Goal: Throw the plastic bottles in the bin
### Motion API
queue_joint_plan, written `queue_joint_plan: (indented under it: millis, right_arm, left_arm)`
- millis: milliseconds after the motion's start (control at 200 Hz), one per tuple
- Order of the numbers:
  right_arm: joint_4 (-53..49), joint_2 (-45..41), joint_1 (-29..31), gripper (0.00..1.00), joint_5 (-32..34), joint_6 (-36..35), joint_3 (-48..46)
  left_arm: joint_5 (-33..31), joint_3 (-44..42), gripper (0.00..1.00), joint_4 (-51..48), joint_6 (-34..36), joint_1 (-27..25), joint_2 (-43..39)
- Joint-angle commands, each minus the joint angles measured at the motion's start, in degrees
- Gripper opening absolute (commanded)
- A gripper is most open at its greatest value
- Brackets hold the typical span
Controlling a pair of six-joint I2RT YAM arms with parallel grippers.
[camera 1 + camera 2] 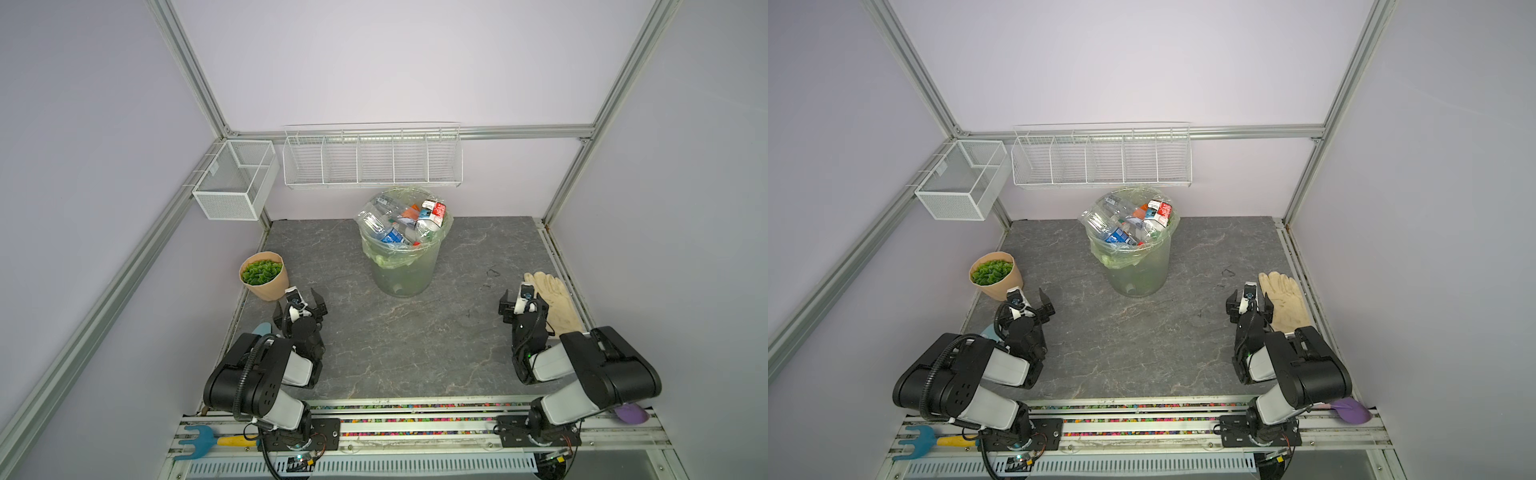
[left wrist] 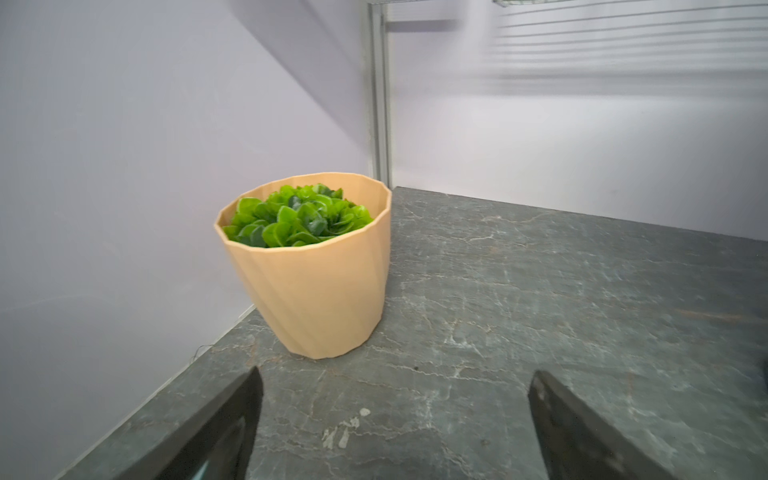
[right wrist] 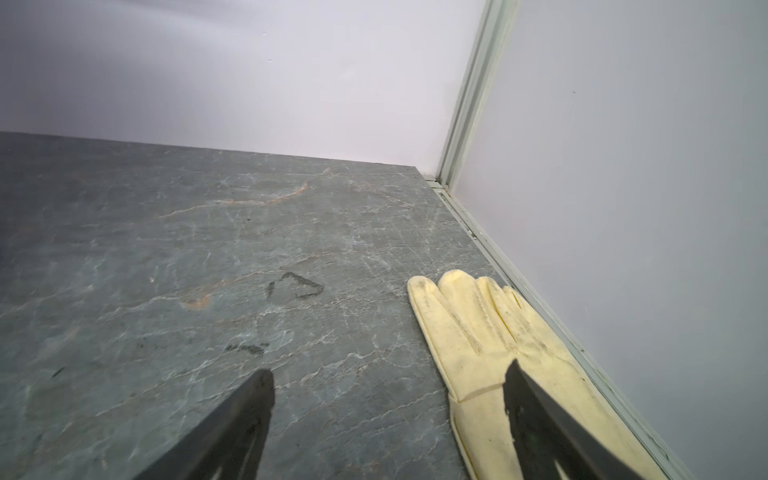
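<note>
Left gripper (image 2: pixel 397 376), right gripper (image 3: pixel 390 370) both apart — open tabletop (image 1: pixel 415 332) between, bottles (image 1: pixel 405 224) heaped in bin (image 1: pixel 401 274)

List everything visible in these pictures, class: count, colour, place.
clear plastic bottles: many; blue, red, orange labels; piled in bin
round translucent bin: one; grey-green, pale green liner; table's back centre
ribbed plant pot: one; tan, green leaves; table's left edge
wire baskets: two; white; back wall and left wall
fabric glove: one; pale yellow; flat at table's right edge
garden fork: one; blue, yellow handle; front rail, left
scoop-like tool: one; purple; front rail, right
marbled table: one; grey
left gripper: one; black; open, near pot
right gripper: one; black; open, by glove
</note>
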Motion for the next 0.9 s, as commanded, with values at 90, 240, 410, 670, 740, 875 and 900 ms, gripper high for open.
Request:
queue_joint_plan:
  millis: [90, 240, 410, 670, 740, 875, 900]
  right_arm:
    - [2.9, 2.4, -0.8, 0.89, -4.9, -2.2, 1.4]
    - [-4.4, 1.8, -1.8, 0.89, -4.4, -0.8, 4.7]
    - [-23.5, -0.8, -6.5, 0.89, -8.2, 4.8, 12.9]
    - [-23.9, -0.8, -7.2, 0.89, -9.4, 5.1, 13.0]
    - [-24.1, -0.8, -7.2, 0.89, -9.5, 5.1, 13.1]
    - [-24.0, -0.9, -7.3, 0.89, -9.5, 5.1, 13.0]
    - [-24.0, -0.9, -7.2, 0.89, -9.5, 5.1, 13.0]
  left_arm:
    - [12.6, 2.3, 0.99, 1.4, 5.9, 0.6, 4.4]
    - [12.8, 2.4, 0.99, 2.7, 6.2, 0.6, 5.3]
    - [12.4, 3.0, 0.99, 2.0, 5.9, 0.8, 5.3]
    - [15.3, 14.6, 0.99, -23.8, -0.8, 6.7, 0.8]
    - [20.3, 17.5, 0.99, -30.4, -3.3, 9.8, -0.1]
    - [20.6, 16.9, 0.99, -28.4, -3.0, 9.9, 0.4]
    - [20.6, 16.9, 0.99, -28.6, -3.1, 9.9, 0.4]
